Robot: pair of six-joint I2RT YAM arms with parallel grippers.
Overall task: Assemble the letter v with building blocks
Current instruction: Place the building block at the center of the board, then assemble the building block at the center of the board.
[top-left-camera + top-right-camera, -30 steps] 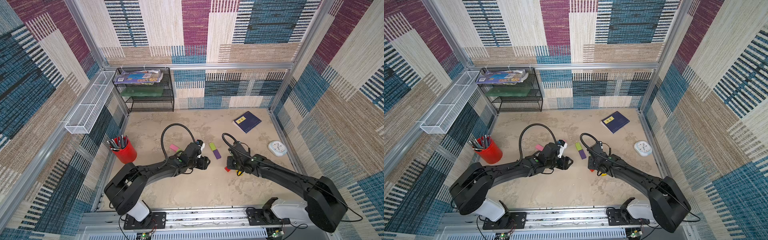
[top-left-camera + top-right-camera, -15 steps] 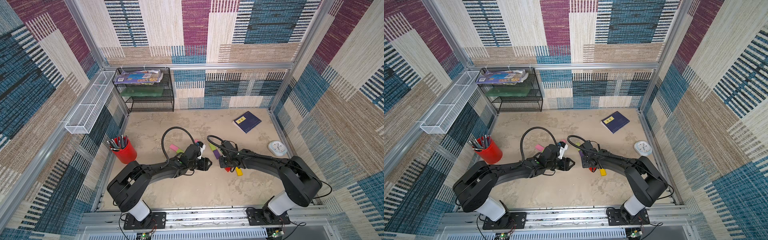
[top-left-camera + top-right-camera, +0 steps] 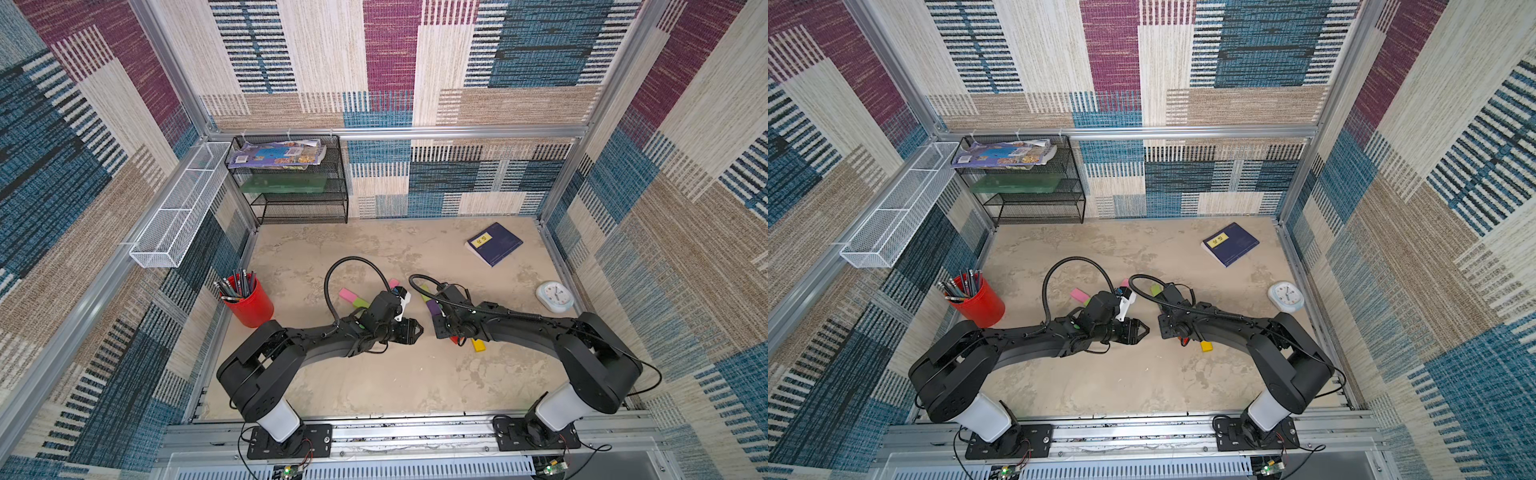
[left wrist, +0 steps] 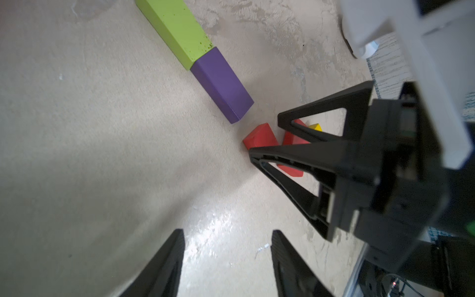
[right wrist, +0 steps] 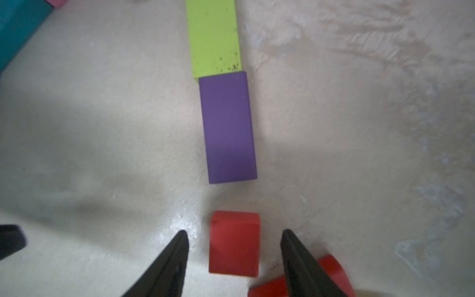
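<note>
Left arm: it reaches from its base at the near rail toward the middle of the table [image 3: 374,386], forearm low and almost flat, a cable looping above the wrist.
Left gripper: the left gripper [image 3: 411,330] points at its partner, tips nearly facing across a small gap. Its own wrist view shows the fingers [image 4: 177,257] spread over bare table; it is released and carries nothing.
Right arm: the elbow is folded by its base and the forearm runs low toward the centre.
Right gripper: the right gripper [image 5: 234,231] is down at the table, jaws parted astride a red block [image 5: 234,244]. Table shows on both sides of the block, so neither finger presses it.
Line of blocks: a lime green block [image 5: 213,38] and a purple block [image 5: 227,126] lie end to end, touching. The red block sits just past the purple end, a narrow gap between them.
Strays: a second red block [image 5: 331,267] lies just beside one finger, partly hidden by it. A yellow block [image 3: 478,345] rests near the right wrist. A teal block [image 5: 15,25] is cut off by the edge of the right wrist view.
Other row: a pink block [image 3: 348,295] touches a second lime block [image 3: 360,302]. The left wrist covers whatever follows.
Letter: the letter v [image 3: 432,306] is only part built, its two rows apart.
Surroundings: a dark blue book [image 3: 493,244] and a white clock [image 3: 555,296] lie well off to the right. A red pencil cup [image 3: 249,307] stands at the left edge and a black mesh rack [image 3: 291,187] at the back.
</note>
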